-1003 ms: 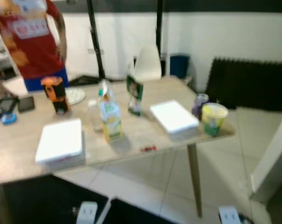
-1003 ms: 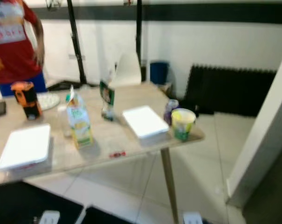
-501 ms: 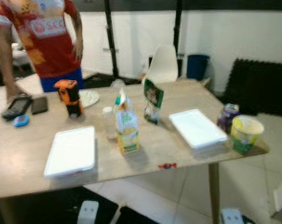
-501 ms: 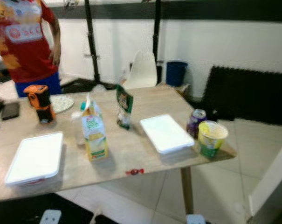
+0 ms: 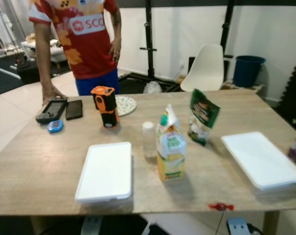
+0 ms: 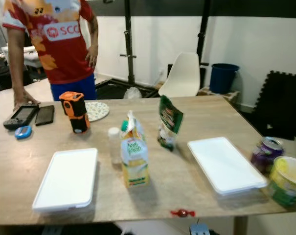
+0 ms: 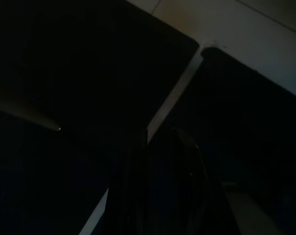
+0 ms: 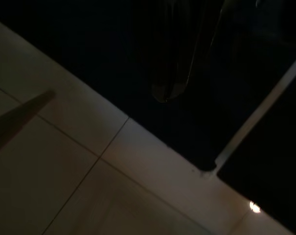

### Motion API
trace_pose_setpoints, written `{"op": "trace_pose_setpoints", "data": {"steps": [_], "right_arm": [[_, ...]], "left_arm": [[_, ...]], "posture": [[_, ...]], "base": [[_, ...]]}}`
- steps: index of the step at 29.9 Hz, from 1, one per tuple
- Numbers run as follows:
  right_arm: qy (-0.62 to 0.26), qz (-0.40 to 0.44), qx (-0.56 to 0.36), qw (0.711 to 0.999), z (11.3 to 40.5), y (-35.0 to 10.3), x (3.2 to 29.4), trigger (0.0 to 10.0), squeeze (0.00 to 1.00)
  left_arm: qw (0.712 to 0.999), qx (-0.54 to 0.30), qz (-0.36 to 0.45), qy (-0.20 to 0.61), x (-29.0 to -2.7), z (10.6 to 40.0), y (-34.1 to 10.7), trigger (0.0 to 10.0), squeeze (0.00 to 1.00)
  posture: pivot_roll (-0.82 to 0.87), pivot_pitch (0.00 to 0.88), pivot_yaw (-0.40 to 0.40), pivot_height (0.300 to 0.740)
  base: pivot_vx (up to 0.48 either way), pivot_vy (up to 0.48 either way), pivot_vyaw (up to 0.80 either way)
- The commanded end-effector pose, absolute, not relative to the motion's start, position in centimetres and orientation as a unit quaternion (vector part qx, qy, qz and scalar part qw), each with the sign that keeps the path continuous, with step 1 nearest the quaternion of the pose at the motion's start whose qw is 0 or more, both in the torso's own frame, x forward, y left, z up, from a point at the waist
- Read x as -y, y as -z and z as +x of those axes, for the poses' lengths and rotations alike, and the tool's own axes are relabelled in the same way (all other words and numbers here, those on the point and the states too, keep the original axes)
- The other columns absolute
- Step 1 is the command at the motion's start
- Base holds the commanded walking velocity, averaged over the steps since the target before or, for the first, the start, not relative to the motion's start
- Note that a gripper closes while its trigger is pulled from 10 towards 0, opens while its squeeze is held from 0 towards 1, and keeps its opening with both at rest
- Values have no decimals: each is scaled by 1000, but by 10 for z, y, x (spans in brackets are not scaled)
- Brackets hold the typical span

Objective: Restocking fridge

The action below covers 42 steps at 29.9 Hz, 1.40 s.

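We stand before a long wooden table (image 6: pixel 187 183) whose near edge and left end run out of frame. Behind it a person (image 6: pixel 64 44) in a red shirt is cut off above the shoulders, one hand resting on the tabletop by a black controller (image 6: pixel 21 116), a dark phone (image 6: pixel 44 115) and a small blue disc (image 6: pixel 23 132).

Two flat white lidded containers lie on the table: the left container (image 6: pixel 67 178) near the front edge, the right container (image 6: pixel 225 164) toward our right. Between them stands a juice carton (image 6: pixel 134 156), upright, with a small clear bottle (image 6: pixel 114 144) just behind it, too blurred to read. A green snack bag (image 6: pixel 169 122) stands behind and right of the carton. An orange-and-black device (image 6: pixel 75 111) stands farther back on the left, beside a patterned plate (image 6: pixel 96 110). At the far right a purple can (image 6: pixel 267 154) and a yellow tub (image 6: pixel 288 180) sit by the table's edge, the tub partly cut off. A red wrapped candy (image 6: pixel 183 213) lies at the front edge.

Our left gripper (image 7: pixel 157 191) and right gripper (image 8: pixel 179 58) hang low over dark mats and pale floor tiles, well apart from the carton and everything on the table. Both wrist views are too dark: we cannot tell whether either pair of fingers is parted or closed.
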State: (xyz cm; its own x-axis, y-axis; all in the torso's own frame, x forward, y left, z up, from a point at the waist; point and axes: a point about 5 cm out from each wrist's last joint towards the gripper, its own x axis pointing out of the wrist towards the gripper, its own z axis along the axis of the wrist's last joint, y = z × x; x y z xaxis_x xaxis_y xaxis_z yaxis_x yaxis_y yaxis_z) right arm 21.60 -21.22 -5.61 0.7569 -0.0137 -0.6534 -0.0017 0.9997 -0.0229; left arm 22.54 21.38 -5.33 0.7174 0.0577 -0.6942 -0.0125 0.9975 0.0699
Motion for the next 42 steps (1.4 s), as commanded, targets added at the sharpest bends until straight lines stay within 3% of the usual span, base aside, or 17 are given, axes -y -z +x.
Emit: {"op": "trace_pose_setpoints", "data": {"steps": [1,27,42], "right_arm": [[8,-20,-362,932,208,60,218,10000,0],[6,-38,-376,926,200,63,226,10000,0],[8,-39,-378,925,201,63,227,10000,0]], "left_arm": [[917,-396,43,-17,-215,213,61,10000,0],[916,-399,21,-45,-217,200,67,10000,0],[920,-389,21,-36,-214,208,63,10000,0]], "posture": [[-67,111,55,740],[-74,122,42,740],[-75,122,49,740]], "base": [[0,0,0],[0,0,0],[0,-405,0]]}}
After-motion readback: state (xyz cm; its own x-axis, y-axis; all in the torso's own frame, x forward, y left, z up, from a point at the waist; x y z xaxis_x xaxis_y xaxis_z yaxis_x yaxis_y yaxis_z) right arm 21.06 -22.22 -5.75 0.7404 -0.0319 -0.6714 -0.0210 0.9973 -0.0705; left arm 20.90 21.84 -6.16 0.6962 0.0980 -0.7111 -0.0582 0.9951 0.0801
